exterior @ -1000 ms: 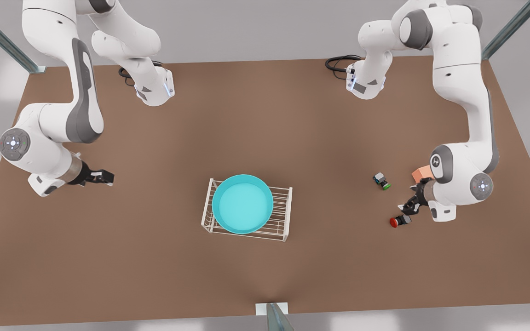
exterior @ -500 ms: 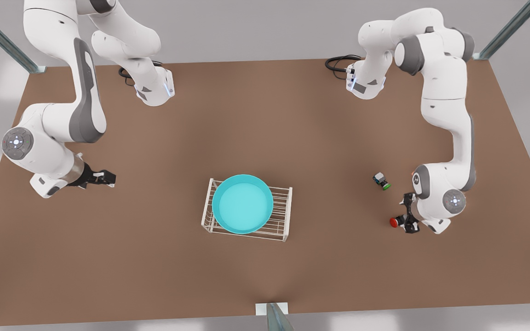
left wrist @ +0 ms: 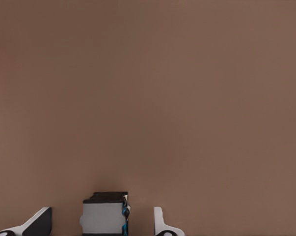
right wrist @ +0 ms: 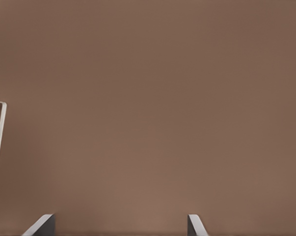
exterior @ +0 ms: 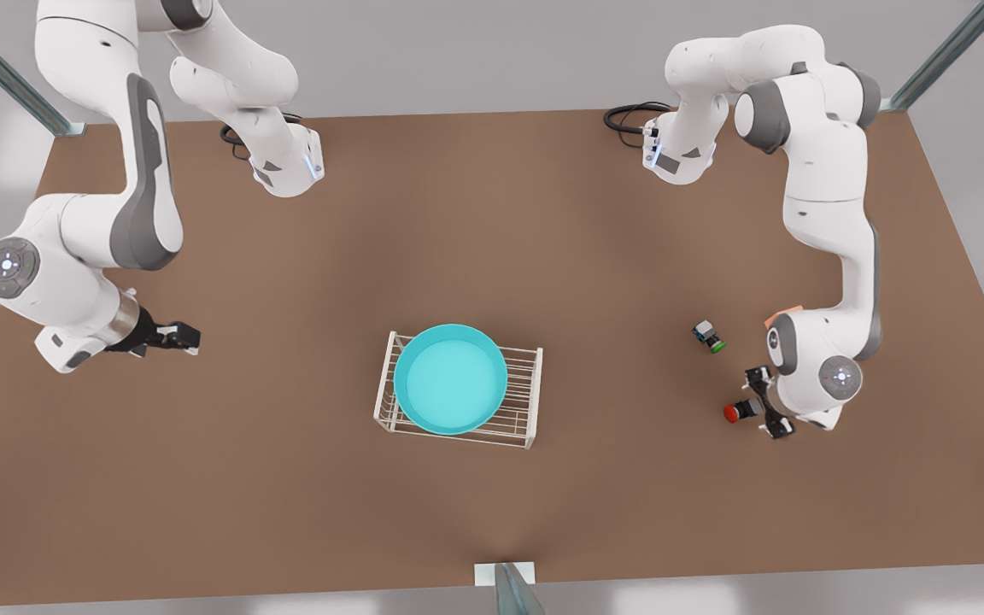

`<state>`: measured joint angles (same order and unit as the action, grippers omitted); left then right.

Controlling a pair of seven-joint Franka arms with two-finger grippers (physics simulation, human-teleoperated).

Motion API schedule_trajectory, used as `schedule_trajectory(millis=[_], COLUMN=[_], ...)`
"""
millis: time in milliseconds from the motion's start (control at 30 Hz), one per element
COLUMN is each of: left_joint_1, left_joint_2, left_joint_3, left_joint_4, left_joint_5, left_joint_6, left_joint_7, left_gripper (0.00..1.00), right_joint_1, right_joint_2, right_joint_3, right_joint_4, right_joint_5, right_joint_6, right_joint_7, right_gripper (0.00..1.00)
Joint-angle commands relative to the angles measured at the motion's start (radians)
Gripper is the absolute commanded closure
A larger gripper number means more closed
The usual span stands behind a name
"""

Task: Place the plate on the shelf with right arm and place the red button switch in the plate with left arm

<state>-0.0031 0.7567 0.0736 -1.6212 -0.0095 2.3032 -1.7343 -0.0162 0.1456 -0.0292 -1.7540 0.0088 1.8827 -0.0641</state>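
White arms, grey joints, black end effectors

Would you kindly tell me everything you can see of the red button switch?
The small red button switch, a black blocky body with a round red cap, lies on its side on the brown table, cap toward the front view's left. The left hand straddles its body, open fingers either side, not visibly touching. The left wrist view shows a grey face.

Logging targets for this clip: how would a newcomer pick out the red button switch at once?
Start at the blue plate on the white wire shelf mid-table, then look far toward the front view's right. The red button switch lies on the table between the left gripper's open fingers. Its cap is red; the nearby switch has a green one.
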Motion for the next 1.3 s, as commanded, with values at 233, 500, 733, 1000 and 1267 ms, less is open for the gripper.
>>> schedule_trajectory(millis=[233, 500, 733, 1000, 1267], left_joint_1=[-0.005, -0.006, -0.005, -0.029, -0.08], left_joint_2=[0.001, 0.009, 0.004, -0.019, -0.166], left_joint_3=[0.0, 0.0, -0.002, -0.026, -0.242], left_joint_4=[-0.002, 0.001, 0.017, 0.127, 0.288], left_joint_5=[0.003, 0.002, -0.003, -0.007, 0.0], left_joint_6=[0.007, 0.007, 0.005, -0.114, -0.41], left_joint_7=[-0.197, -0.205, -0.202, -0.205, -0.353], left_gripper=[0.0, 0.37, 0.53, 0.55, 0.59], right_joint_1=[0.004, 0.004, 0.004, -0.001, -0.004], right_joint_2=[0.002, 0.002, 0.003, 0.003, 0.003], right_joint_3=[0.0, 0.0, -0.002, -0.006, -0.008], right_joint_4=[-0.001, 0.001, 0.004, 0.011, 0.016], right_joint_5=[0.0, 0.0, 0.0, 0.002, 0.002], right_joint_6=[-0.017, -0.017, -0.017, -0.017, -0.017], right_joint_7=[-0.019, -0.017, -0.011, -0.016, -0.014], right_gripper=[0.0, 0.0, 0.0, 0.0, 0.0])
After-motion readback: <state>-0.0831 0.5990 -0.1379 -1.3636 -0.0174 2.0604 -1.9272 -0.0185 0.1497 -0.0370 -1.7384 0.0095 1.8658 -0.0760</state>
